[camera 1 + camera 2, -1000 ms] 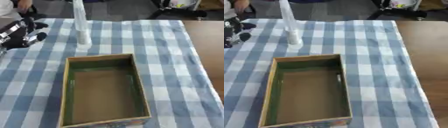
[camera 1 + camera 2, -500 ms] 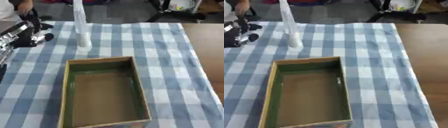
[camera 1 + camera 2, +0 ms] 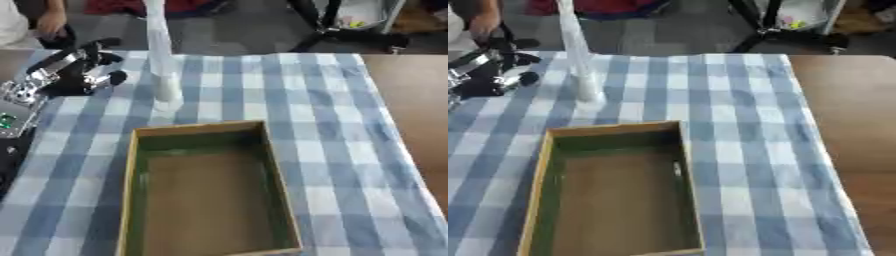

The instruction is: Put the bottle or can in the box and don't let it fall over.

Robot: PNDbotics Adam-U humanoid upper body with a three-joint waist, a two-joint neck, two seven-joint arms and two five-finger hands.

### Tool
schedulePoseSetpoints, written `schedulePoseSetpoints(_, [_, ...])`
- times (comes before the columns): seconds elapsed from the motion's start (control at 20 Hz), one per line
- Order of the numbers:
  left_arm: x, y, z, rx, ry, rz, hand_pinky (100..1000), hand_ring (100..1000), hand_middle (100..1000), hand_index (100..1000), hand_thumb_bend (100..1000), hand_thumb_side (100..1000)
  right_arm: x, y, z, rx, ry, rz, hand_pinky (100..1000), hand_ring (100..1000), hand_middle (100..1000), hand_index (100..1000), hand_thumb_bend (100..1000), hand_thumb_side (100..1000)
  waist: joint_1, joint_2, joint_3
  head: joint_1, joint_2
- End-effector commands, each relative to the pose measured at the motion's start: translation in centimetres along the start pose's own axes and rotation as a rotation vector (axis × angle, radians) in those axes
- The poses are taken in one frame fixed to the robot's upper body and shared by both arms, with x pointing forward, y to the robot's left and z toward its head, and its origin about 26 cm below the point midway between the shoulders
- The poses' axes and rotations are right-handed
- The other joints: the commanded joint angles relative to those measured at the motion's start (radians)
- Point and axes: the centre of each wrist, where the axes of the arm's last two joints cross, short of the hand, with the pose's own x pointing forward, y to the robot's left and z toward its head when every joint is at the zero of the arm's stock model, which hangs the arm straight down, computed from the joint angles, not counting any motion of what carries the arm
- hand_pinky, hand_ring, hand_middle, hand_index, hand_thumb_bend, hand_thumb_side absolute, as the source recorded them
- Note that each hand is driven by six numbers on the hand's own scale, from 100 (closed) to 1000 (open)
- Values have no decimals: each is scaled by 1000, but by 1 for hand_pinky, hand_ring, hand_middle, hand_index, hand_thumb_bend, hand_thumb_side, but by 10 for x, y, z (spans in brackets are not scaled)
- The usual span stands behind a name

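Beside the upright bottle (image 3: 161,55) hovers the left hand (image 3: 77,70) (fingers spread).

The left arm (image 3: 22,102) enters from the left edge and reaches toward the far side. It is silver and black, and a small green light shows on its forearm. The left robot hand (image 3: 83,70) is at its end, black with silver parts. Its fingers (image 3: 103,58) are spread and lightly bent, and they close on nothing. The right robot hand is in no view.
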Motion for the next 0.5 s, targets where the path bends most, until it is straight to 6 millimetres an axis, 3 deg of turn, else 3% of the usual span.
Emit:
schedulePoseSetpoints(0.05, [10,13,-3,27,-16,-35,1000,911,991,1000,452,520,6,-3,-5,20,-21,17,850,983,1000,1000,100,622,-1,-12,-3,3,-15])
schedulePoseSetpoints(0.5, [22,15,-18,35,-57,-69,1000,917,993,1000,458,519,6,0,-8,33,-27,12,850,984,1000,1000,100,628,1,5,-11,11,-27])
